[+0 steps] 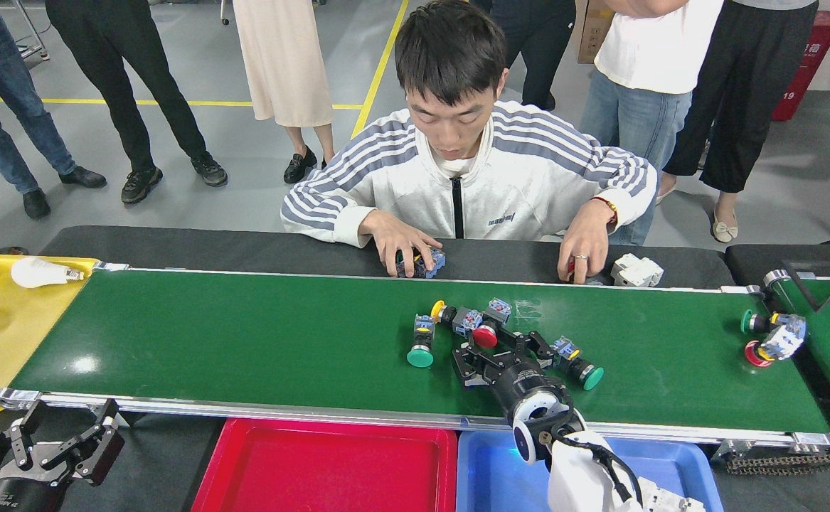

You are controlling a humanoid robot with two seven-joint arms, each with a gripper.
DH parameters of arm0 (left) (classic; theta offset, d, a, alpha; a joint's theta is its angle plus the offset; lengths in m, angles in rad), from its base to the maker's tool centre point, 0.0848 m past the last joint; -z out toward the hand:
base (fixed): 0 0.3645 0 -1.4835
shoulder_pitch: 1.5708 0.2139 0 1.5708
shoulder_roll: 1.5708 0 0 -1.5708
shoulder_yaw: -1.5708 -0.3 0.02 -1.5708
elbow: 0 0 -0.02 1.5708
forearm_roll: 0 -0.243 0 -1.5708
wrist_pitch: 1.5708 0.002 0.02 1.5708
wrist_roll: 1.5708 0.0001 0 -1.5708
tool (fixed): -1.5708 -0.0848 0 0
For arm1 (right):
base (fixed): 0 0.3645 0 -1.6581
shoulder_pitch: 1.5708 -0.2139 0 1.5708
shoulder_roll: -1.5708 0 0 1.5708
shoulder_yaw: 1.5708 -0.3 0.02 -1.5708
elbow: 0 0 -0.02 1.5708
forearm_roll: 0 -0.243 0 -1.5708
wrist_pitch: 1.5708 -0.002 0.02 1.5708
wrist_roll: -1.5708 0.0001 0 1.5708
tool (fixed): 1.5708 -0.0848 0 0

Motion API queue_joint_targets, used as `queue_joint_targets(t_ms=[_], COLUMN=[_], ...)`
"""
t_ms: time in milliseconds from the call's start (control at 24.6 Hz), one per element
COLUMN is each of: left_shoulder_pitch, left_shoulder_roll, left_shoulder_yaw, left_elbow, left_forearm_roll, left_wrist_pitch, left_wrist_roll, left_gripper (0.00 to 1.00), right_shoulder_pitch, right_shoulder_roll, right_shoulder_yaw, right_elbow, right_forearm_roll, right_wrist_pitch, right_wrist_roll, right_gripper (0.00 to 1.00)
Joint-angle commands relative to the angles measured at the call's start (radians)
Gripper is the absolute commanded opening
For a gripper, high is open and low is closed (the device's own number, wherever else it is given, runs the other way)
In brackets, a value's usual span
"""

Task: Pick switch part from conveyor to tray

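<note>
Switch parts lie clustered on our conveyor (244, 341), and our right gripper (501, 346) reaches over them with jaws closing on the red-capped switch part (485, 336). Our left gripper (45, 446) hangs open below the belt's near rail. Both trays, the red tray (322, 469) and the blue tray (489, 469), sit just beside that rail
</note>
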Motion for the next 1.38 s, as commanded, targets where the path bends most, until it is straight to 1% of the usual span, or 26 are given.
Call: queue_joint_targets(t_ms=[0,162,244,284,325,365,406,487,649,690,771,812,852,974,1055,1136,1218,1258,1339], left_shoulder_pitch=[-0.011,-0.011,-0.011,-0.011,-0.011,-0.011,-0.011,-0.011,-0.009,-0.009,-0.009,-0.006,-0.003,0.005,0.012,0.014,0.014,0.011,0.002], left_shoulder_roll=[0.014,0.014,0.014,0.014,0.014,0.014,0.014,0.014,0.016,0.016,0.016,0.016,0.016,0.013,0.014,0.011,0.004,0.001,-0.006], left_shoulder_yaw=[0.002,0.0,-0.006,-0.01,-0.015,-0.023,-0.03,-0.044,-0.05,-0.05,-0.05,-0.049,-0.049,-0.049,-0.05,-0.05,-0.052,-0.06,-0.118], left_elbow=[-0.011,-0.013,-0.016,-0.016,-0.017,-0.017,-0.017,-0.02,-0.02,-0.022,-0.025,-0.033,-0.039,-0.057,-0.065,-0.077,-0.103,-0.118,-0.14], left_forearm_roll=[0.001,0.001,0.001,0.003,0.003,0.003,0.003,0.004,0.004,0.004,0.004,0.004,0.004,0.004,0.006,0.006,0.006,0.004,0.004], left_wrist_pitch=[0.004,0.001,0.0,0.0,-0.002,-0.002,-0.002,-0.002,-0.003,-0.003,-0.005,-0.006,-0.005,-0.006,-0.011,-0.059,-0.129,-0.157,-0.18], left_wrist_roll=[0.007,0.007,0.007,0.007,0.007,0.007,0.007,0.007,0.007,0.007,0.007,0.007,0.007,0.007,0.007,0.007,0.006,0.004,-0.004], left_gripper=[1.0,1.0,1.0,1.0,1.0,1.0,1.0,1.0,1.0,1.0,1.0,1.0,1.0,1.0,1.0,1.0,1.0,1.0,1.0], right_shoulder_pitch=[0.034,0.227,0.299,0.31,0.313,0.313,0.313,0.313,0.304,0.307,0.328,0.358,0.385,0.505,0.548,0.562,0.551,0.533,0.457], right_shoulder_roll=[-0.002,-0.019,-0.04,-0.045,-0.046,-0.048,-0.049,-0.049,-0.045,-0.056,-0.075,-0.072,-0.068,-0.048,-0.049,-0.056,-0.057,-0.06,-0.071], right_shoulder_yaw=[0.004,0.102,0.151,0.175,0.218,0.261,0.284,0.292,0.278,0.246,0.11,0.024,-0.038,-0.275,-0.381,-0.432,-0.435,-0.434,-0.421], right_elbow=[-0.085,-0.321,-0.401,-0.411,-0.41,-0.408,-0.407,-0.408,-0.427,-0.441,-0.464,-0.476,-0.487,-0.534,-0.536,-0.528,-0.516,-0.508,-0.49], right_forearm_roll=[-0.003,-0.003,0.002,0.005,0.013,0.014,0.014,0.013,0.002,-0.01,-0.042,-0.053,-0.055,-0.056,-0.056,-0.056,-0.056,-0.053,-0.032], right_wrist_pitch=[-0.055,-0.213,-0.302,-0.331,-0.351,-0.354,-0.359,-0.366,-0.369,-0.368,-0.362,-0.357,-0.345,-0.247,-0.175,-0.121,-0.05,-0.018,0.016], right_wrist_roll=[-0.014,-0.014,-0.014,-0.014,-0.013,-0.013,-0.014,-0.014,-0.016,-0.018,-0.036,-0.06,-0.077,-0.175,-0.214,-0.211,-0.191,-0.172,-0.128], right_gripper=[0.02,0.02,0.02,0.11,0.53,1.0,1.0,1.0,1.0,1.0,1.0,1.0,1.0,1.0,1.0,1.0,1.0,1.0,1.0])
